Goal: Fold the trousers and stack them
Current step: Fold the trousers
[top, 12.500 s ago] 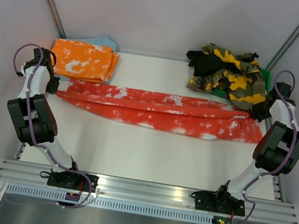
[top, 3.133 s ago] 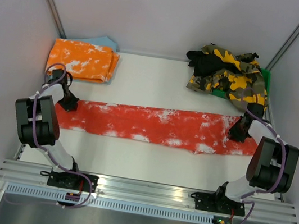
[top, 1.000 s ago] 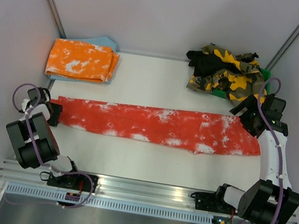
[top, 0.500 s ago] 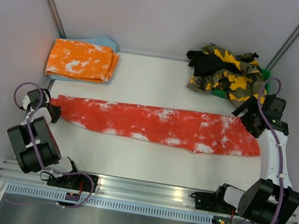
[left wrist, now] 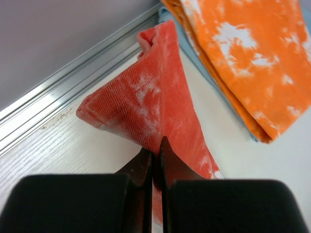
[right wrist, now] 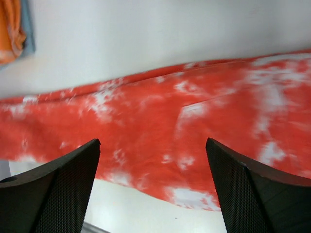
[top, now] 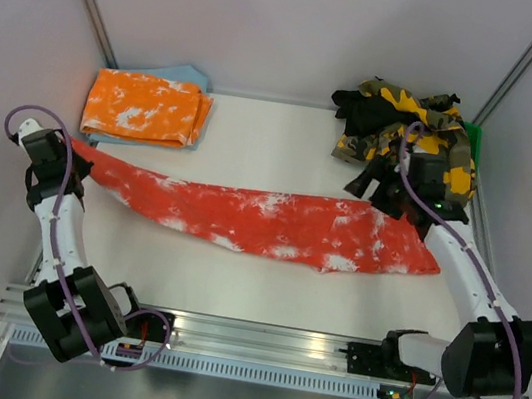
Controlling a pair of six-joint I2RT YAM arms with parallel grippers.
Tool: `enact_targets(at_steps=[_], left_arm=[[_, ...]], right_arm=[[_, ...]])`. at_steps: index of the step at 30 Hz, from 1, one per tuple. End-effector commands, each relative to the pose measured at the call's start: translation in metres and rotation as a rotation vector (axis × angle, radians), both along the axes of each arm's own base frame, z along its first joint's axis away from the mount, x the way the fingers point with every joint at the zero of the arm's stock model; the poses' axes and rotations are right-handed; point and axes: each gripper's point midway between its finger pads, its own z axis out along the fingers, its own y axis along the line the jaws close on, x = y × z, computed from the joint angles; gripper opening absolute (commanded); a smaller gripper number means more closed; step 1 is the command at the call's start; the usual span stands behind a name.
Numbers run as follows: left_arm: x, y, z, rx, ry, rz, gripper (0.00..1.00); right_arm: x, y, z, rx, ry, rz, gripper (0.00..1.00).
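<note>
Left gripper (left wrist: 156,148) is pinching a gathered fold of red, white-splotched cloth trousers (top: 272,223) at left, risking slippage; right gripper (right wrist: 153,150) is hanging open.

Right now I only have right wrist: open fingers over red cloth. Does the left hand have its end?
Observer: Yes, the left hand is shut on the left end of the trousers.
Operator: What's beyond my right hand?
Observer: A camouflage pile, at the far right of the table.
Operator: How does the cloth lie?
Observer: One long strip across the table, left to right.
</note>
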Motion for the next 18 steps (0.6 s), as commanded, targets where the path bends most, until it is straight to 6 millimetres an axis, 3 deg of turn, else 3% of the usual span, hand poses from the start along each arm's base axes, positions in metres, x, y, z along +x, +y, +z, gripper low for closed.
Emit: enact_targets(at_steps=[1,3,4,6,7,9,10,11,12,13,14,15,17,18], left_arm=[[0.024,-0.003,0.064,0.178,-0.129,-0.184,0.02],[0.032,-0.017,0.068,0.154,-0.167,-0.267,0.02],[0.034,-0.020,0.072,0.159,-0.190,-0.293,0.02],[0.039,-0.039,0.080,0.147,-0.241,-0.387,0.02],[0.041,-0.042,0.082,0.153,-0.255,-0.412,0.02],[0.043,-0.055,0.085,0.149,-0.283,-0.479,0.02],[0.043,-0.058,0.083,0.147,-0.290,-0.493,0.02],[0.043,-0.062,0.084,0.140,-0.300,-0.508,0.02],[0.043,-0.065,0.085,0.140,-0.306,-0.518,0.02],[0.043,-0.067,0.084,0.137,-0.309,-0.528,0.02],[0.043,-0.071,0.085,0.134,-0.315,-0.547,0.02],[0.043,-0.074,0.086,0.136,-0.321,-0.559,0.02],[0.044,-0.080,0.087,0.132,-0.337,-0.597,0.02],[0.044,-0.084,0.087,0.128,-0.345,-0.612,0.02]], right_arm=[[-0.003,0.087,0.018,0.076,-0.085,0.212,0.95],[-0.003,0.119,0.025,0.110,-0.123,0.251,0.92],[-0.013,0.151,0.021,0.120,-0.116,0.320,0.91],[-0.012,0.183,0.013,0.117,-0.123,0.354,0.89],[-0.025,0.213,0.013,0.125,-0.128,0.426,0.83],[-0.028,0.246,0.010,0.154,-0.150,0.455,0.65],[-0.040,0.273,-0.008,0.154,-0.116,0.496,0.44],[-0.041,0.289,-0.010,0.182,-0.125,0.504,0.38],[-0.043,0.305,-0.029,0.178,-0.100,0.518,0.32],[-0.055,0.327,-0.029,0.188,-0.106,0.554,0.19],[-0.055,0.337,-0.033,0.187,-0.109,0.551,0.15],[-0.056,0.351,-0.050,0.189,-0.084,0.555,0.13],[-0.059,0.380,-0.044,0.224,-0.103,0.579,0.05],[-0.060,0.391,-0.062,0.214,-0.077,0.580,0.04]])
